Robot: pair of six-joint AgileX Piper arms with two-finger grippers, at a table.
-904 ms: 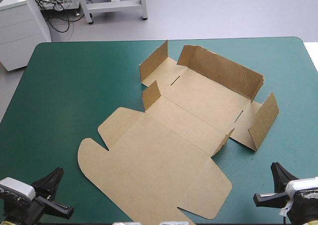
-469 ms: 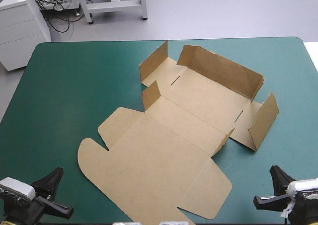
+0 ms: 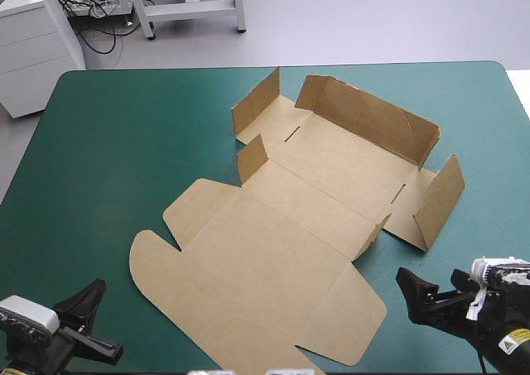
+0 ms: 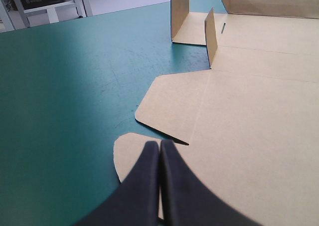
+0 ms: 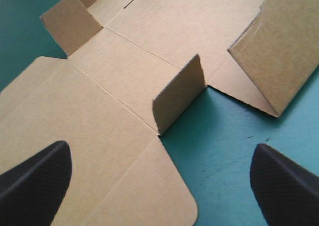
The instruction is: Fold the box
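The brown box (image 3: 281,251) lies open at the table's middle. Its far wall (image 3: 368,118) and both end flaps (image 3: 439,201) stand up, while the wide lid panel lies flat toward me. My left gripper (image 3: 87,309) rests shut at the near left, off the board. In the left wrist view its tips (image 4: 159,143) meet over the lid's rounded corner flap (image 4: 129,153). My right gripper (image 3: 429,277) stands open at the near right, just beside the lid's corner. In the right wrist view the gripper (image 5: 160,147) faces a small upright tab (image 5: 179,94), with nothing between its fingers.
Bare teal-green cover (image 3: 108,160) stretches left of the box. A narrower strip (image 3: 489,151) runs along its right side. Both grippers sit close to the table's near edge.
My right gripper has opened and moved forward and left toward the lid's near right corner. The left gripper and the box have not moved.
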